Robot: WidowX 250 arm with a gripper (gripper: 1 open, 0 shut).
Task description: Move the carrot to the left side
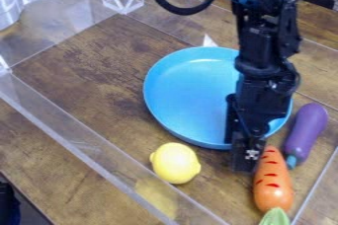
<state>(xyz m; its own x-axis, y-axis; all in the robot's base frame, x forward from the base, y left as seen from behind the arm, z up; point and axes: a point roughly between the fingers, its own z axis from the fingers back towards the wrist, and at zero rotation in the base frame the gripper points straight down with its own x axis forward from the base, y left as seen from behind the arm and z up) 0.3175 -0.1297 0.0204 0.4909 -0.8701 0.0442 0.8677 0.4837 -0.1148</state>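
Observation:
The orange carrot [272, 182] with dark stripe marks lies on the wooden table at the lower right, its pale green top [276, 217] at the bottom edge. My gripper [248, 154] points down at the carrot's upper tip, just in front of the blue plate [192, 91]. Its jaws stand open with nothing held between them. The black arm hides the right part of the plate.
A yellow lemon [175, 162] sits left of the carrot near the front. A purple eggplant [305, 130] lies right of the gripper. Clear plastic walls [79, 140] run along the front left and the back of the table.

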